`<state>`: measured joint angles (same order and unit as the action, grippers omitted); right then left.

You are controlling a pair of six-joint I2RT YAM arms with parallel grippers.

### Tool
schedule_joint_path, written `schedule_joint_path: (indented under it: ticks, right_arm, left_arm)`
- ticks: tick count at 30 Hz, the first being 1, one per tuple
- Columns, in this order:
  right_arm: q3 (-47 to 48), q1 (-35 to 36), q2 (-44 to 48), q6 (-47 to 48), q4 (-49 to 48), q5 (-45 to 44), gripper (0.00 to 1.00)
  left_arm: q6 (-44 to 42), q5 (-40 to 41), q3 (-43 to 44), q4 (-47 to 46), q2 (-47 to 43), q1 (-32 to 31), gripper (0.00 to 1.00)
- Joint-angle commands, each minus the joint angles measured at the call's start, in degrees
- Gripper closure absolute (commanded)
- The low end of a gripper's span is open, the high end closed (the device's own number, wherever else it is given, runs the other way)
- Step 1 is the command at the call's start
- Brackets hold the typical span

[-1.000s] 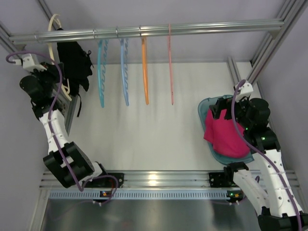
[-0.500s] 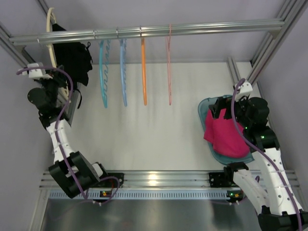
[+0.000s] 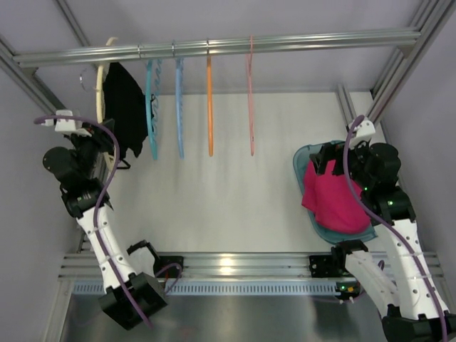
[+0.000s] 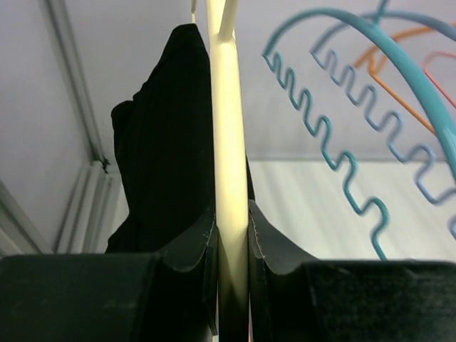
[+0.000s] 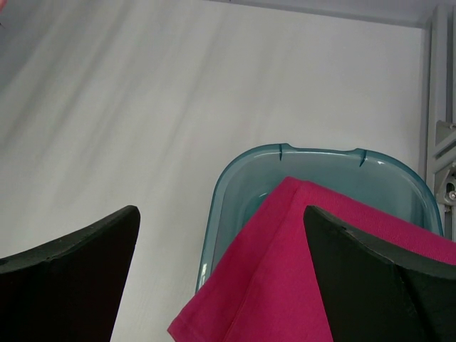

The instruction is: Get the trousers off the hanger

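Pinching one cream hanger [image 4: 229,128]: left pincer [image 4: 231,217]; right pincer [image 5: 219,214] spread; one trousers [image 4: 167,149]; four other hangers [image 3: 179,107].

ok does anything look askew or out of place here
Two things. The cream hanger, pinched in the left claw, carries the black trousers all on one side of it. On the right, the pink cloth spills over the rim of the teal basin.
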<state>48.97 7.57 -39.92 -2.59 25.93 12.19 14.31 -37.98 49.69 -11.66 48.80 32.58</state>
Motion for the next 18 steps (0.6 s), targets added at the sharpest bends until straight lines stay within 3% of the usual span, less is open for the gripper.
schedule_joint_path:
  ticks: [1,5,9,13,14,15,16,18]
  right_arm:
    - [3.6,-0.5,-0.3,0.7,-2.3,1.3,0.01]
    - [4.5,-0.5,-0.4,1.5,-2.1,1.3,0.00]
    - [4.6,-0.5,-0.2,1.6,-1.9,1.6,0.01]
    - [4.7,-0.6,-0.2,1.9,-1.6,1.6,0.01]
    - [4.7,-0.6,0.0,1.9,-1.5,1.6,0.01]
    - [4.8,-0.6,0.0,2.1,-1.5,1.6,0.01]
    - [4.9,-0.6,0.0,2.0,-1.3,1.5,0.01]
    - [4.9,-0.6,0.1,2.0,-1.3,1.6,0.01]
  left_arm:
    - [-4.9,-9.8,6.6,11.4,-1.9,-0.1,1.00]
    - [-12.0,-18.5,9.4,29.5,-2.9,0.0,1.00]
    - [-26.1,-25.6,13.0,51.8,-2.6,0.0,1.00]
    - [-51.4,-30.7,17.7,71.5,-2.3,0.0,1.00]
    - [-55.4,-30.8,19.3,75.9,-1.9,-0.1,1.00]
    - [-66.0,-30.8,20.0,80.3,-1.5,-0.1,1.00]
    - [-71.7,-30.4,20.4,89.2,-1.3,-0.1,1.00]
    - [-83.7,-28.7,20.2,95.2,-1.4,-0.1,1.00]
